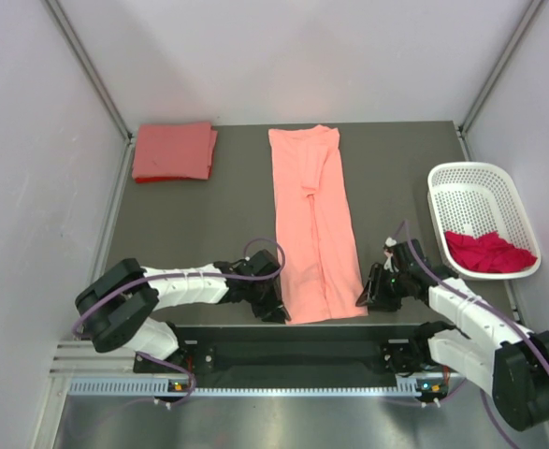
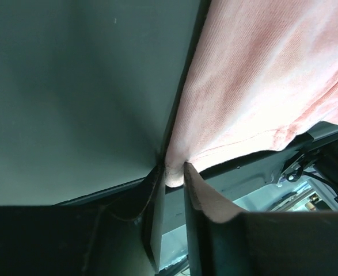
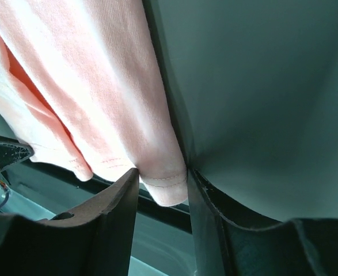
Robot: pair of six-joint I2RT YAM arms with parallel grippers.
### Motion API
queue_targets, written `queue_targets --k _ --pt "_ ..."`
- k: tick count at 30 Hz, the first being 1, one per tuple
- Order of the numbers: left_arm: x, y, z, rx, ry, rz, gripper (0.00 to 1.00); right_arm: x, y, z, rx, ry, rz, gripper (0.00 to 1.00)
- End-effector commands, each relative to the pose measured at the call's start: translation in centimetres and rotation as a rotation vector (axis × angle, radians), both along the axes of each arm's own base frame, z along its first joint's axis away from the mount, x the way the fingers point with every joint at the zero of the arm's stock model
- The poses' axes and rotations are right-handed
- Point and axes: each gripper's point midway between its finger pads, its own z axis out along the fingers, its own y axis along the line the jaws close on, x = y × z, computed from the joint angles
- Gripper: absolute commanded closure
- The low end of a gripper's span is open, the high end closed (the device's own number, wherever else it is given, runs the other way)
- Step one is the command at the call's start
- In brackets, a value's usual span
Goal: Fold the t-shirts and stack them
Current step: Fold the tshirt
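Table point(image 1: 209, 215): left hand point(image 2: 173, 169), right hand point(image 3: 163, 172) straddle pink t-shirt's point(image 1: 311, 215) hem corners.

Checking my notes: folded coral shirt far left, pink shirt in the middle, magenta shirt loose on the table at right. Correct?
No: the magenta shirt lies inside the white basket at right, as the top external view shows.

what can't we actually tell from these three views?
1. Top view: fingertips of the left gripper and right gripper are too small and hidden under their own wrists.
2. Wrist views: a hem corner of the long salmon-pink cotton t-shirt lies between the jaws; pinched or not is unclear. Frame edges cut off the rest.
3. Top view: deep magenta-red t-shirt, crumpled, partly behind the white perforated plastic basket wall.
4. Top view: folded coral-red t-shirt, lower layers covered.
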Motion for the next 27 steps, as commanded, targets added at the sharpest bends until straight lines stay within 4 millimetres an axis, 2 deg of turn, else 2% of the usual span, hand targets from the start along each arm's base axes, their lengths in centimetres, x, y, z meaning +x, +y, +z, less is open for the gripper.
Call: queue_targets --k 1,3,6,12,15,17,19,21,22,24,27 --pt "0.2 2.0 -1.8 0.124 -0.023 0.016 0.77 -0.8 -1.0 -1.3 -0.06 0.016 -0.014 0.6" --pt "0.2 1.9 -1.8 0.121 -0.019 0.014 0.78 -0.8 -1.0 -1.3 -0.065 0.012 -0.015 0.61" --pt "0.1 1.7 -1.8 0.116 -0.004 0.007 0.63 -0.9 -1.1 -1.3 -0.069 0.02 -0.011 0.61" --pt "-0.2 1.9 -2.2 0.139 0.013 0.013 0.64 -1.0 -1.0 -1.3 -0.069 0.019 -0.012 0.65" --pt "-0.3 2.0 -2.8 0.156 0.021 0.007 0.69 -1.0 -1.0 -1.4 -0.071 0.022 -0.008 0.68" --pt "-0.2 2.1 -2.9 0.159 0.007 -0.004 0.82 -1.0 -0.9 -1.3 -0.07 0.019 -0.005 0.72" --pt "0.2 2.1 -3.0 0.167 -0.02 -0.017 1.0 -0.9 -0.8 -1.3 -0.067 0.013 -0.001 0.78" --pt "0.6 2.1 -3.0 0.183 -0.045 -0.05 1.0 -0.9 -0.6 -1.2 -0.057 0.01 0.014 0.85" --pt "0.9 1.9 -2.7 0.191 -0.066 -0.062 1.0 -1.0 -0.5 -1.3 -0.059 0.016 0.022 0.93" --pt "1.1 1.7 -2.1 0.201 -0.109 -0.088 1.0 -1.1 0.0 -1.0 -0.052 0.008 0.05 1.0" --pt "1.2 1.4 -0.9 0.189 -0.146 -0.085 1.0 -1.1 0.6 -0.3 -0.042 -0.011 0.087 1.0"
